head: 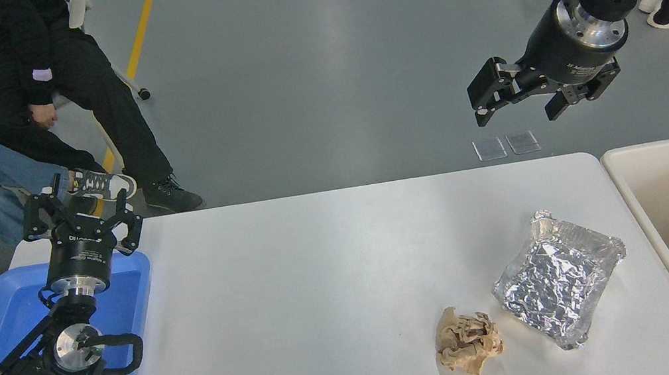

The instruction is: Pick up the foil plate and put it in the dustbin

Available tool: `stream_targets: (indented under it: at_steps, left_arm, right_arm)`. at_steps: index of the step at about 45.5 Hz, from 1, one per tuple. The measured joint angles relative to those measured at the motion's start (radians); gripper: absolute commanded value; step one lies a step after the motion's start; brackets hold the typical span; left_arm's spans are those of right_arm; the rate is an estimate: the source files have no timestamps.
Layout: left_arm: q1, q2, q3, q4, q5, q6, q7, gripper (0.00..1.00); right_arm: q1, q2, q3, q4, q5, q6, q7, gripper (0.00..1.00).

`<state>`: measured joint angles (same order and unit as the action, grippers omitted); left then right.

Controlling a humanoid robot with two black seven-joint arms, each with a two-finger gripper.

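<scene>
The foil plate (561, 280), a crinkled silver flattened piece of foil, lies flat on the white table (325, 296) at the right, close to the table's right edge. The cream dustbin (660, 210) stands just right of the table, its mouth open. My right gripper (519, 101) is open and empty, held high beyond the table's far edge, well above and behind the foil plate. My left gripper (79, 204) is open and parked at the lower left over the blue tub.
A crumpled tan paper ball (468, 339) lies just left of the foil plate. A bright blue tub (1, 327) sits at the table's left. Two people sit at the far left, their legs and shoes near the table's corner.
</scene>
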<state>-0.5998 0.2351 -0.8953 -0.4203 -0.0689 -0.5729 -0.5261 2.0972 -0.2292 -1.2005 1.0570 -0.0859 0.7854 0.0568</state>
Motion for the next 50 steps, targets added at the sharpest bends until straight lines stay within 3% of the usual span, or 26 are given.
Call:
stream_targets:
  at_steps: [50]
  left_arm:
    - [0.0,0.001,-0.001,0.0,0.0,0.001,0.0,0.99]
  right_arm:
    - [0.011,0.003,-0.002,0.0,0.03,0.0,0.001,1.0]
